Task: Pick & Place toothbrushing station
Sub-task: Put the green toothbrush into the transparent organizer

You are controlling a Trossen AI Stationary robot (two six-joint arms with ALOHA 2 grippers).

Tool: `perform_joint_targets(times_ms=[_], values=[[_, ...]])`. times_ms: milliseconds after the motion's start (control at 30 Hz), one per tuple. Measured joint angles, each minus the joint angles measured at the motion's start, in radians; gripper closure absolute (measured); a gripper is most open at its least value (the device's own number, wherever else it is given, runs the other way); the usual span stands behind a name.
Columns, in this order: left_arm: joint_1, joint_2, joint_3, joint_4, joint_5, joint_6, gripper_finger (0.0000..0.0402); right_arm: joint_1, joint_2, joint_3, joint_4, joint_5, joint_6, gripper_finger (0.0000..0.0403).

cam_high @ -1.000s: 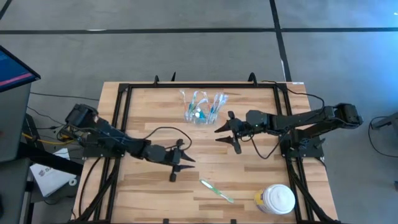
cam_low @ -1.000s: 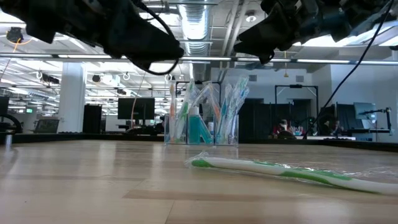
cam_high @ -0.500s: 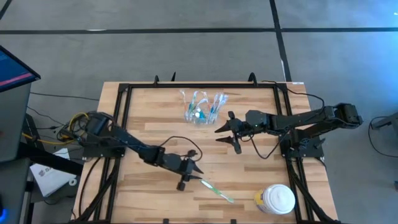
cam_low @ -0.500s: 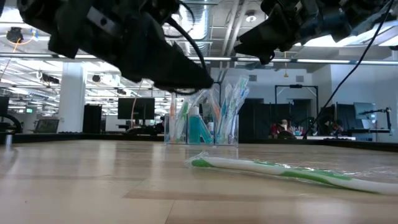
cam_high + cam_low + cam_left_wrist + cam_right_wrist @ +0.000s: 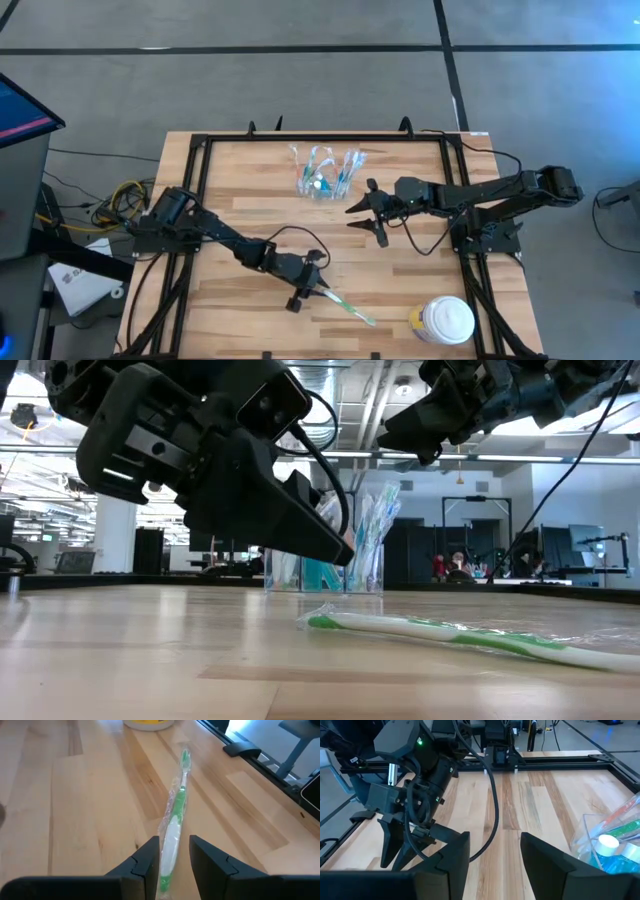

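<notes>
Left wrist view: green toothbrush between unclenched left end effector fingers, ungrasped.

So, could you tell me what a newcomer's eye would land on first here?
Probably the left pincer, low over the table's near middle, open astride the end of a wrapped green toothbrush. Next, the clear holder crowded with toothbrushes at the far middle, the open right pincer hovering beside it.
</notes>
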Motion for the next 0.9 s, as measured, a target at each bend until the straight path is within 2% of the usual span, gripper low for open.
perform_joint_targets(times_ms=[300,533,900], values=[[-0.002,0.000,0.015,-0.023,-0.005,0.000,0.0302,0.000,0.000,0.000,0.007,0.000,-0.004,0.0237],[-0.017,0.000,0.067,-0.125,-0.049,0.003,0.0298,0.000,0.000,0.000,0.005,0.000,-0.004,0.0237],[-0.025,0.000,0.089,-0.175,-0.069,0.004,0.0247,0.000,0.000,0.000,0.002,0.000,-0.006,0.0238]])
